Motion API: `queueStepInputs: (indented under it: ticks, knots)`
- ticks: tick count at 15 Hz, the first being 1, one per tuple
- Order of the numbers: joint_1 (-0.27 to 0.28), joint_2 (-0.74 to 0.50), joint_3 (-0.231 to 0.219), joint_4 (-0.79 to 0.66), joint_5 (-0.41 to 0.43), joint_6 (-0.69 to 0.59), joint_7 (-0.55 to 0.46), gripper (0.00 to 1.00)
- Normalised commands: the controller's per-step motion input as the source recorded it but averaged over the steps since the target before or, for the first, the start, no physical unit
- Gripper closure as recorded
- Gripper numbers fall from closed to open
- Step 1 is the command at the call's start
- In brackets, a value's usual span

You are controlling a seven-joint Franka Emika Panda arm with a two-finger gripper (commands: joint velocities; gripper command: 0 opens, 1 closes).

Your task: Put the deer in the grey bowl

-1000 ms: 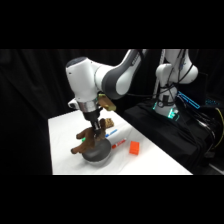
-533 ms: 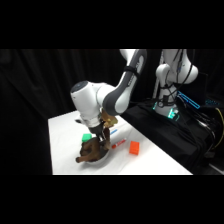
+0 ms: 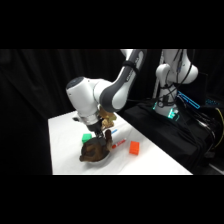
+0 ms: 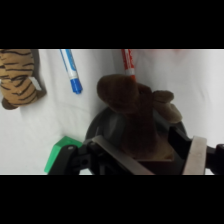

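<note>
Brown deer (image 4: 135, 120) lies in the grey bowl (image 4: 102, 131), the gripper (image 4: 150, 157) open above it; a green block (image 4: 59, 155) sits at eight o'clock, pens at twelve

A white table (image 3: 65, 145) fills the lower left of the side view, its bright top cutting diagonally toward the lower right. Black curtains (image 3: 35, 85) hang behind it across the left and centre of the frame. At right, a dark bench (image 3: 165, 132) carries equipment lit by teal lights (image 3: 170, 112), with cables trailing nearby.
</note>
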Motion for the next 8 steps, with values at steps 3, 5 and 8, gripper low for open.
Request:
queueStepInputs:
  ticks: [3,5,8]
  knots:
    - [-0.039,-0.43,0.012,0.01,0.051,-0.40,-0.16,0.00]
    - [-0.055,-0.42,0.014,0.01,0.095,-0.35,-0.13,0.00]
    - [-0.054,-0.27,0.023,0.04,0.140,-0.21,-0.11,0.00]
